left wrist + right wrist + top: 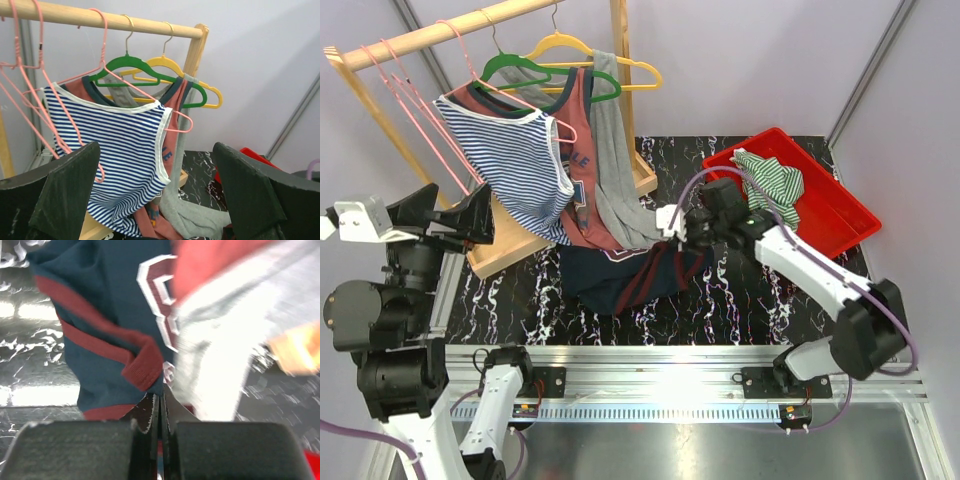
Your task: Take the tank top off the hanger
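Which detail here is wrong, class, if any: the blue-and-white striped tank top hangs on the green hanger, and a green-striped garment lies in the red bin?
The hanger colour is wrong. The blue-and-white striped tank top hangs on a pink hanger, not the green one, as the left wrist view shows. The green-striped garment does lie in the red bin.
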Motion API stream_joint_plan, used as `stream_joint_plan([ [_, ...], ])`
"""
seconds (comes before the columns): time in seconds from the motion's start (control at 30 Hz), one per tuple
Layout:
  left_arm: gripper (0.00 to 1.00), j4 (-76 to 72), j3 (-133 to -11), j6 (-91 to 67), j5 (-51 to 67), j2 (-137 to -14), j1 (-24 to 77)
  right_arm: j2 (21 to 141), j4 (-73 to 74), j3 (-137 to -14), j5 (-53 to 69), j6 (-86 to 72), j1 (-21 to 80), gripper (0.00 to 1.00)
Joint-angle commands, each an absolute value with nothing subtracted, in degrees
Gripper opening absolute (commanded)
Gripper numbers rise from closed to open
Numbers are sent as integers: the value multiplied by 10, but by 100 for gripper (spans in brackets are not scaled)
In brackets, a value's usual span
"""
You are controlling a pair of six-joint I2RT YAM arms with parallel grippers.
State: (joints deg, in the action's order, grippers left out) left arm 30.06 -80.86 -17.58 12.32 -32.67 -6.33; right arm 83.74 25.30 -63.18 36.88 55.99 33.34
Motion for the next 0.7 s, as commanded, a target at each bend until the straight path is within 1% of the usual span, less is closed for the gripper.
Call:
stream_joint_plan([
  [0.0, 99, 231, -802, -189, 168, -351, -65, 777, 236, -649, 360, 473, 286, 0],
  [0.07, 99, 214, -796, -192, 179, -360, -65, 752, 232, -659, 364, 442, 258, 0],
  [0.17, 99, 192, -791, -197, 188, -366, -65, 715, 189, -688, 363, 341, 199, 0],
  [0.33, 99, 157, -780, -205, 199, -381, -64, 671, 77, -717, 268, 278, 167, 0],
  [0.47, 99, 142, -778, -207, 210, -393, -65, 682, 37, -787, 187, 237, 150, 0],
  [0.67, 99, 127, -778, -207, 218, -406, -65, 722, 9, -896, 122, 209, 126, 0],
])
